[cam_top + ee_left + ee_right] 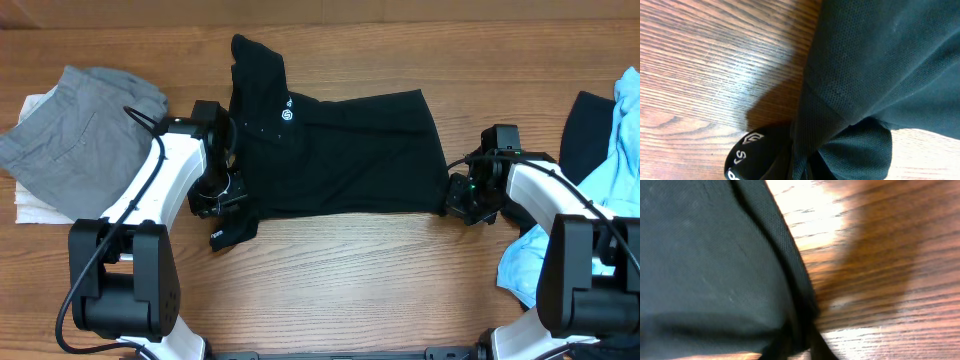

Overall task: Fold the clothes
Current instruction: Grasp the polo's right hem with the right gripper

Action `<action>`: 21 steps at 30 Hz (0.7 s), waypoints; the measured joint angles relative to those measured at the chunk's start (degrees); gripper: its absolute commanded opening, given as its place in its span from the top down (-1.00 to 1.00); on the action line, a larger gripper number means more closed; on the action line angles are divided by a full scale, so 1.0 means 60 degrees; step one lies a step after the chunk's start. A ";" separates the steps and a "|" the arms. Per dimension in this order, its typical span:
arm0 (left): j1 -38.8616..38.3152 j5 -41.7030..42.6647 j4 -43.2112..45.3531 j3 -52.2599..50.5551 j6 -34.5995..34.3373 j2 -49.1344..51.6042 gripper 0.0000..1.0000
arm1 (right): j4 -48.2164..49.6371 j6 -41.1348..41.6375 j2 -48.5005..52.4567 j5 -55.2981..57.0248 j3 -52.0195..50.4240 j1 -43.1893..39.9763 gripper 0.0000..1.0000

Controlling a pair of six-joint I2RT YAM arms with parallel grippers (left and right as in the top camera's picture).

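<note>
The clothes in work are a black short-sleeved shirt [340, 150] with a small white logo, spread flat across the middle of the table. My left gripper [225, 203] sits at the shirt's lower left corner. In the left wrist view it [801, 170] is shut on bunched black mesh fabric [880, 65], beside a black fold [752, 156] with white lettering. At the shirt's lower right corner is my right gripper [455, 203]. In the blurred right wrist view it [802, 352] is closing on the shirt's hem [790, 270], which gathers between its dark fingers.
A grey garment [80, 130] lies at the far left on top of a white one [35, 208]. A light blue garment [612, 190] and another black one [583, 130] lie at the right edge. Bare wooden table [380, 280] stretches in front of the shirt.
</note>
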 measured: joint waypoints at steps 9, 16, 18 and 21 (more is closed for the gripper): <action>-0.0004 0.0004 -0.0120 0.0000 0.0084 0.0000 -0.43 | -0.1851 0.1249 0.0062 0.1370 0.0838 -0.0860 0.92; -0.0004 -0.0004 -0.0200 0.0000 0.0102 0.0000 -0.50 | -0.2262 0.1708 -0.0244 0.2295 0.2193 -0.2036 0.92; 0.0000 -0.0004 -0.0240 0.0000 0.0102 0.0000 -0.50 | -0.2350 0.1727 -0.0270 0.2484 0.2189 -0.2018 0.92; -0.0004 0.0000 -0.0306 0.0000 0.0102 0.0000 -0.50 | -0.2412 0.1789 -0.0270 0.2688 0.2186 -0.2000 0.92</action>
